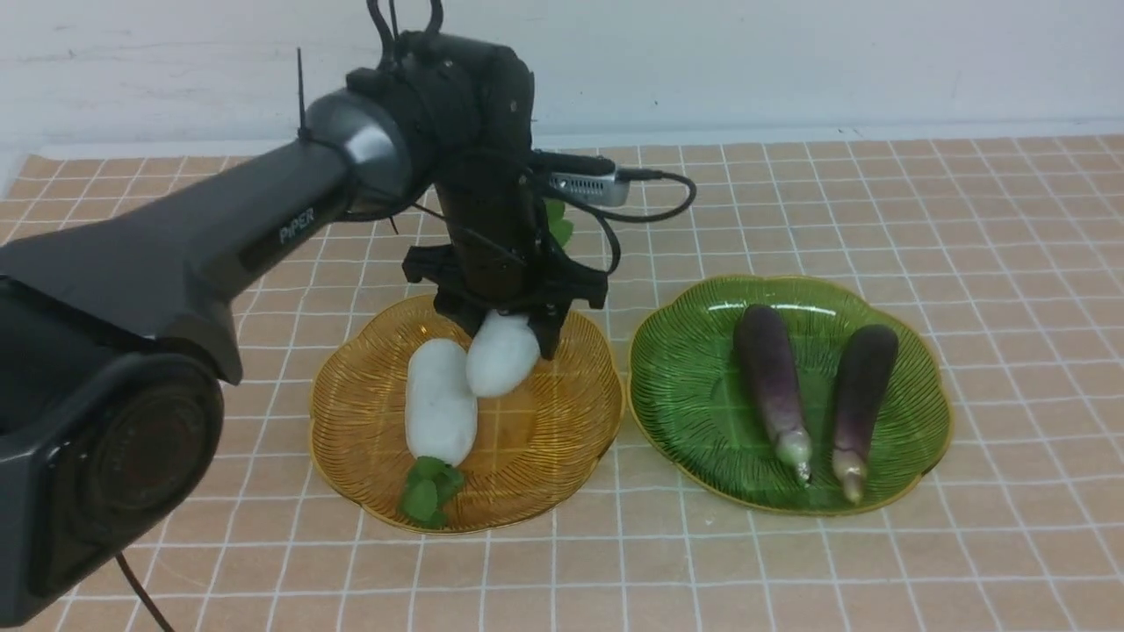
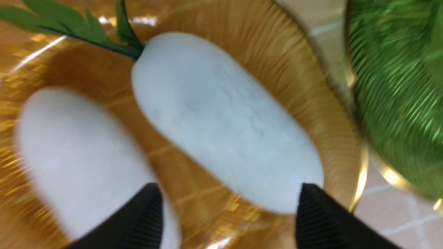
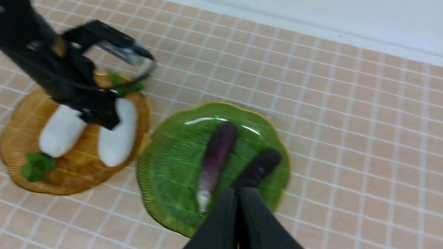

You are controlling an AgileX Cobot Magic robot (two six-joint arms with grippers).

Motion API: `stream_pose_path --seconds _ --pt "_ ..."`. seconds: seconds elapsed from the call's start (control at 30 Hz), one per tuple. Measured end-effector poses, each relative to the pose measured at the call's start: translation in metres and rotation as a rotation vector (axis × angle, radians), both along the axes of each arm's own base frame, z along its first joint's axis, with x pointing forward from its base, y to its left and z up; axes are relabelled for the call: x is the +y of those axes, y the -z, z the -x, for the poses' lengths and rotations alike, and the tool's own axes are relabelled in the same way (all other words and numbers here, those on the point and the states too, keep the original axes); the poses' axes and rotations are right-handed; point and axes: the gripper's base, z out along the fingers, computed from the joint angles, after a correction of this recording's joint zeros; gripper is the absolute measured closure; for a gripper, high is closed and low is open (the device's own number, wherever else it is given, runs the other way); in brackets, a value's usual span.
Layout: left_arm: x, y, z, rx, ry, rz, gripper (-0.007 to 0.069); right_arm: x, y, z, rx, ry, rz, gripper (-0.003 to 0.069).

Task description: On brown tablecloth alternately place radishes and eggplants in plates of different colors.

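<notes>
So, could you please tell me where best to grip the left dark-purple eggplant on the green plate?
I'd grip the left dark-purple eggplant mid-body from above, jaws across its width: it lies flat and tapers toward the stem.

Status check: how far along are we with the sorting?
Nearly finished. Both eggplants lie in the green plate; one radish lies in the amber plate. In hand: the left gripper is open astride the second radish, which seems to rest on that plate too. The right gripper is shut, away from the green plate. Left: likely just pulling the left arm clear.
</notes>
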Motion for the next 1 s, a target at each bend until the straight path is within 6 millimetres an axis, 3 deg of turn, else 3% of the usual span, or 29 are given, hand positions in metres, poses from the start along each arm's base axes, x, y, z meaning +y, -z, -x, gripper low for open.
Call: stream_pose_path --seconds 0.1,0.17,0.2,0.27,0.33,0.4,0.5,0.63,1.0 --pt "0.012 -0.016 0.013 -0.036 0.03 -0.052 0.0271 -0.021 0.011 0.044 -0.07 0.075 -0.036 0.0665" --pt "0.018 -0.027 0.02 -0.064 0.044 -0.072 0.0363 -0.029 0.029 0.063 -0.079 0.1 -0.039 0.0665" --pt "0.021 -0.037 0.025 -0.086 0.046 -0.077 0.0458 -0.035 0.043 0.077 -0.093 0.104 -0.044 0.0665" --pt "0.025 -0.052 0.03 -0.122 0.047 -0.073 0.0568 -0.033 0.078 0.075 -0.109 0.089 -0.04 0.0665" --pt "0.026 -0.061 0.033 -0.142 0.047 -0.066 0.061 -0.028 0.102 0.066 -0.217 0.05 -0.063 0.0665" --pt "0.027 -0.063 0.034 -0.146 0.046 -0.064 0.0625 -0.019 0.127 0.051 -0.325 0.004 -0.083 0.0665" --pt "0.027 -0.063 0.034 -0.146 0.046 -0.064 0.0628 -0.01 0.147 0.039 -0.46 -0.049 -0.116 0.0665" --pt "0.027 -0.063 0.034 -0.146 0.046 -0.064 0.0628 -0.006 0.148 0.036 -0.579 -0.082 -0.152 0.0665" --pt "0.027 -0.063 0.034 -0.148 0.047 -0.069 0.0628 -0.006 0.15 0.035 -0.579 -0.084 -0.153 0.0665"
